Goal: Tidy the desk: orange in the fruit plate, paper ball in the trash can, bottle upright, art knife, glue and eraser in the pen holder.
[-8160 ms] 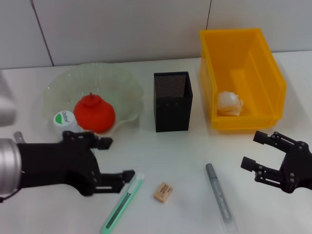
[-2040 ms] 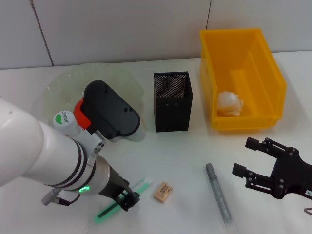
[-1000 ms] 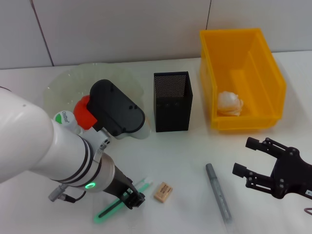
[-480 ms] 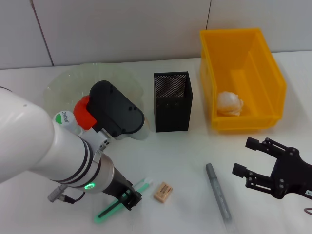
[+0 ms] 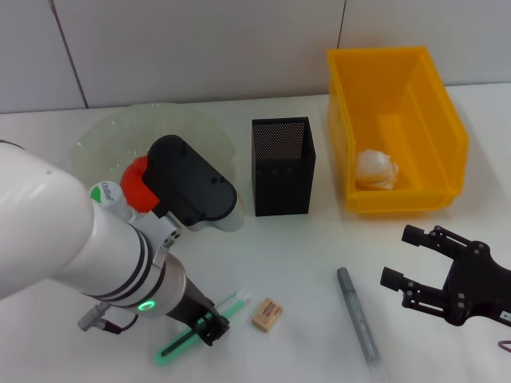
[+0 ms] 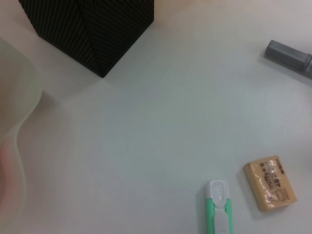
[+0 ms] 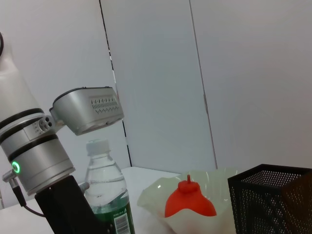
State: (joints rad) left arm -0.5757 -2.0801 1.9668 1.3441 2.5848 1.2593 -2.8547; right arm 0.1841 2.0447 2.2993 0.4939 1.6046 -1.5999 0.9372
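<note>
The green art knife (image 5: 231,306) lies flat on the desk near the front, and my left gripper (image 5: 209,325) is down on its middle. Its white tip (image 6: 218,191) shows in the left wrist view beside the tan eraser (image 5: 267,313) (image 6: 270,183). The grey glue stick (image 5: 357,322) lies right of the eraser. The black mesh pen holder (image 5: 283,165) stands at the centre. The orange (image 5: 134,182) sits in the translucent fruit plate (image 5: 100,136). The bottle (image 7: 105,190) stands upright next to the plate. The paper ball (image 5: 375,169) rests in the yellow trash can (image 5: 395,88). My right gripper (image 5: 398,255) hovers open at the front right.
My bulky white left arm (image 5: 72,247) covers the front left of the desk and part of the plate. A light wall runs behind the desk. Bare desk lies between the pen holder and the eraser.
Since 8 s ago my left arm has turned downward over the art knife. In the last second the left gripper has only shifted slightly; the knife and the right gripper stay put.
</note>
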